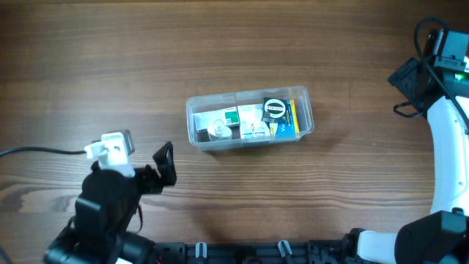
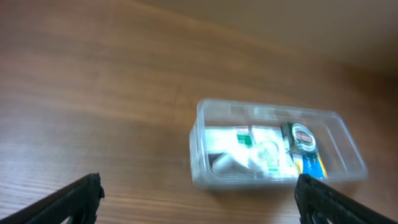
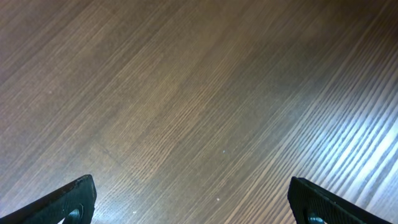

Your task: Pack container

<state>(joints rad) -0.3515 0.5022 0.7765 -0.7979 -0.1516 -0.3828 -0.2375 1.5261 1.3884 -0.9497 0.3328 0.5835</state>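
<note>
The clear plastic container (image 1: 250, 119) stands on the wooden table near the middle, holding several small boxes, white, green, blue and yellow, and a black round-labelled item (image 1: 274, 109). It also shows in the left wrist view (image 2: 273, 146). My left gripper (image 1: 165, 166) is open and empty, left of and in front of the container; its fingertips frame the bottom of the left wrist view (image 2: 199, 199). My right gripper (image 3: 193, 199) is open and empty over bare wood; its arm (image 1: 429, 73) is at the far right edge.
A white part of the left arm (image 1: 110, 149) sits at the lower left with a black cable (image 1: 37, 152) running off left. Black fixtures (image 1: 278, 249) line the table's front edge.
</note>
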